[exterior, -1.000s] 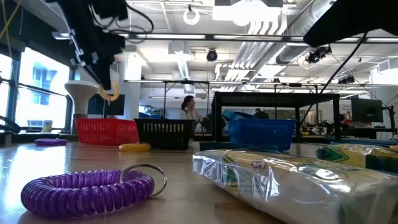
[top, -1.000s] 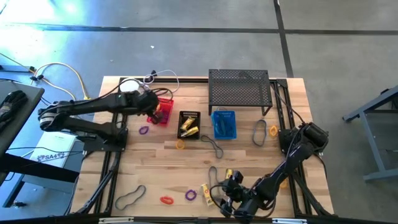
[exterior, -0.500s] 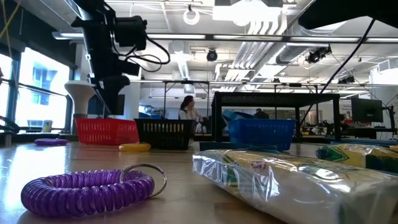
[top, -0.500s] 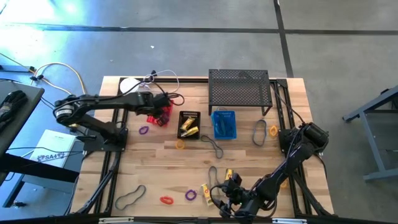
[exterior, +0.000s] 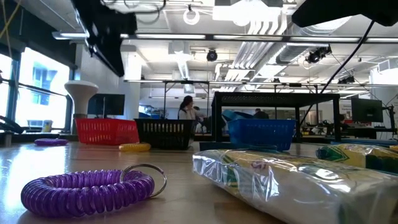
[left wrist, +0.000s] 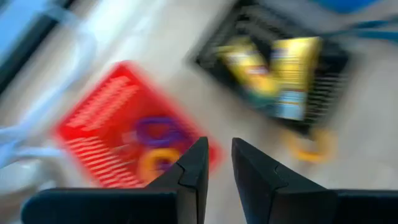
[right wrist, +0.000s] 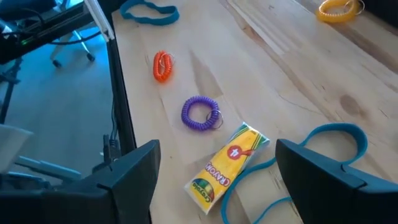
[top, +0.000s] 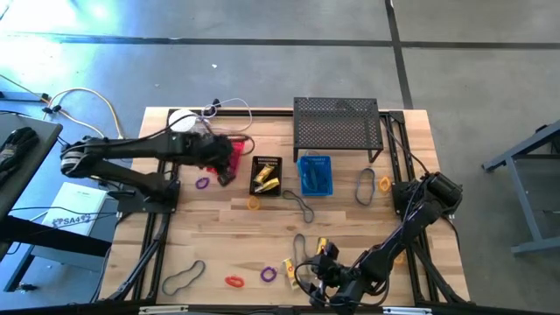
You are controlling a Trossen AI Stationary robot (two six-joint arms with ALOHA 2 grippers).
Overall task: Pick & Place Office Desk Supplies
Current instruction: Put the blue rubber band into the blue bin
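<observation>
The left wrist view is smeared: a purple coil ring point(left wrist: 160, 129) and a yellow one point(left wrist: 155, 163) lie blurred in the red basket point(left wrist: 93, 124). The left hand point(left wrist: 214, 163) hovers above it, fingers slightly parted, empty. At the counter's point(top: 350, 219) near edge, the right hand point(right wrist: 217, 180) is wide open over the crayon packet point(right wrist: 225, 165).

Matt wooden table point(top: 219, 236), glossy crayon wrapper point(exterior: 292, 180), coiled plastic ring point(exterior: 87, 190).
</observation>
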